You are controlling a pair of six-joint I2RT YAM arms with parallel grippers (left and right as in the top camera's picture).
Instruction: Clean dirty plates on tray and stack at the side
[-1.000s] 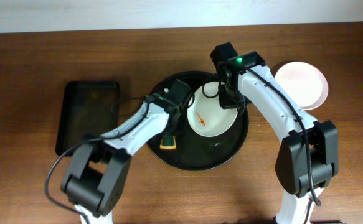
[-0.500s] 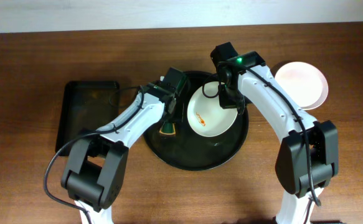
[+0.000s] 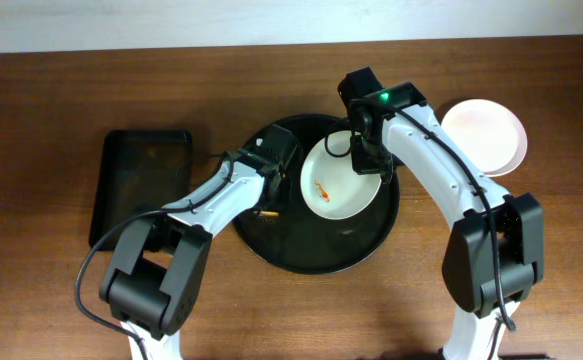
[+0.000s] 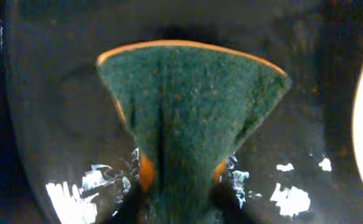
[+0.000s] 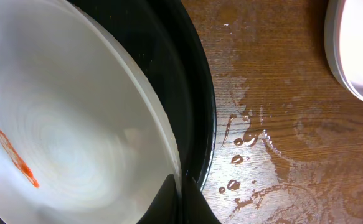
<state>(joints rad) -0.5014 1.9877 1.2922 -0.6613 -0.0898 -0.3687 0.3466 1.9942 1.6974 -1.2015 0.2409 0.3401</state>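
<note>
Sponge (image 4: 187,118), green and folded, sits pinched in the closed left hand (image 3: 270,200) at nine o'clock on the tray (image 3: 301,252), while the right hand (image 3: 367,160) clamps the smeared plate (image 3: 339,190) by its three-o'clock rim.

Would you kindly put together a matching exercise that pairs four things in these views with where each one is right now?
Things:
1. green scouring sponge with orange backing
2. white round plate with an orange smear
3. plain pale round plate
4. rectangular black tray

Places:
A. on the wooden tabletop, right of the round black tray
B. pinched in the left gripper
C. at the table's left side
D. over the round black tray, rim held by the right gripper

Pairs: 1-B; 2-D; 3-A; 4-C
</note>
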